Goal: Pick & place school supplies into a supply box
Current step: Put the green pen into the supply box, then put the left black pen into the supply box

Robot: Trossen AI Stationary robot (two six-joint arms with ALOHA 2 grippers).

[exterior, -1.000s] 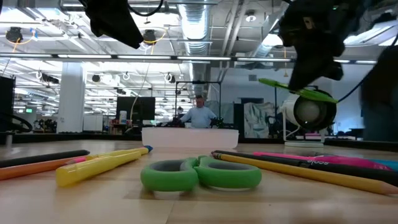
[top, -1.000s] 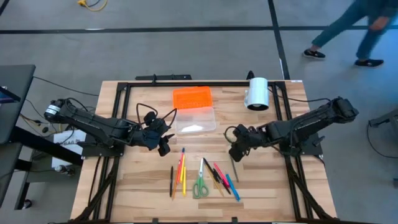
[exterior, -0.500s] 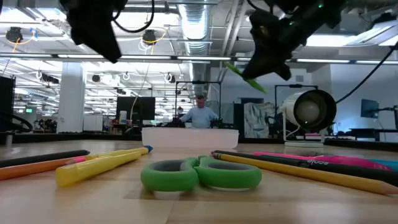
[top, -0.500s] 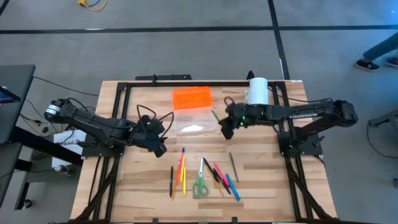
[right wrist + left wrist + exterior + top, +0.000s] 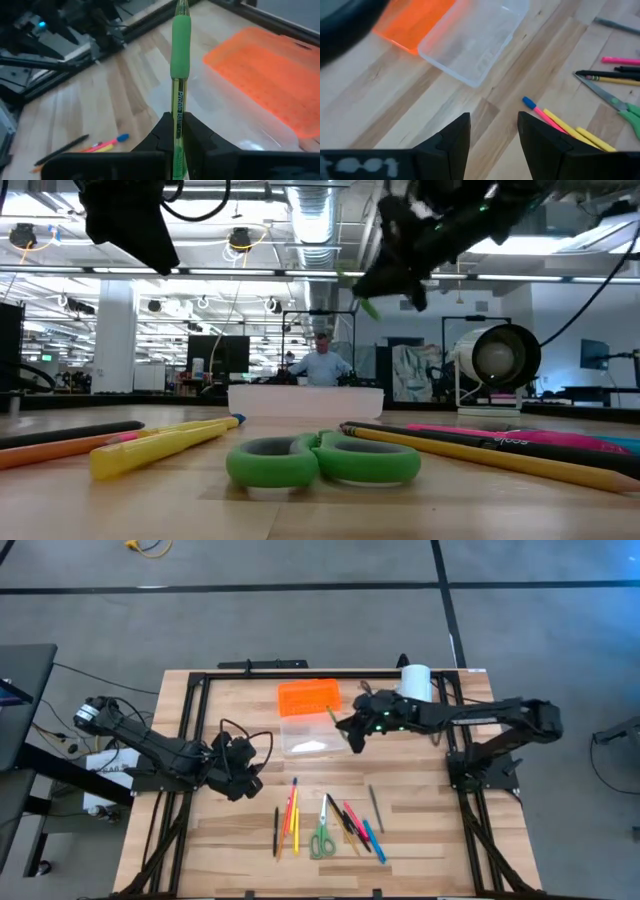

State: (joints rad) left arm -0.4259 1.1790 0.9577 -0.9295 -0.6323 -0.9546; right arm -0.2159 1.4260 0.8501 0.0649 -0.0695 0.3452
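While the table (image 5: 420, 840) carried the loose supplies, the supply box (image 5: 312, 732) lay open near its far edge, orange lid (image 5: 308, 697) folded back flat. The left gripper (image 5: 243, 783) hovered low beside the box's near left corner, jaws partly open and holding nothing. The right gripper (image 5: 347, 734) hung at the box's right edge, jaws clamped on a green pen (image 5: 180, 75), its tip angled over the clear tray. Green scissors (image 5: 322, 833) lay near the front edge between yellow and orange pencils (image 5: 292, 816) and pink, blue and black pens (image 5: 358, 828).
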